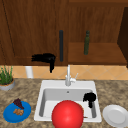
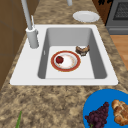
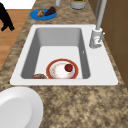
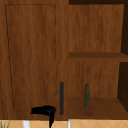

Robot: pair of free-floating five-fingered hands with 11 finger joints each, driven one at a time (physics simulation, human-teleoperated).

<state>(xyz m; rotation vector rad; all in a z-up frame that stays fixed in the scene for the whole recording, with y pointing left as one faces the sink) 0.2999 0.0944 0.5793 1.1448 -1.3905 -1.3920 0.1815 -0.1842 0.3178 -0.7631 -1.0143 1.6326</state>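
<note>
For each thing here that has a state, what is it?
Left cabinet door: closed.
Right cabinet half: open, green bottle upright inside.
Faucet: no water running.
Red-rimmed plate: flat in the sink.
Left hand: open.
Right hand: shut.

- Left hand (image 1: 46, 58): black.
- Right hand (image 1: 89, 97): black.
- Cabinet door (image 4: 32, 57): brown wood grain; handle (image 4: 61, 98): dark grey.
- Bottle (image 1: 86, 43): dark green.
- Sink (image 2: 27, 72): white rim, grey basin.
- Tap (image 1: 68, 76): light grey.
- Counter (image 3: 82, 105): brown-beige speckled stone pattern.
- Ball (image 1: 67, 114): red.
- Sink plate (image 2: 66, 61): red-brown rim, white centre; fruit (image 2: 59, 59) on it: red.
- Blue plate (image 1: 11, 115): blue; grapes (image 2: 98, 117): dark purple; pastry (image 2: 121, 112): golden brown.
- White plate (image 1: 115, 115): white.
- Plant (image 1: 5, 75): green, in a grey pot.
</note>
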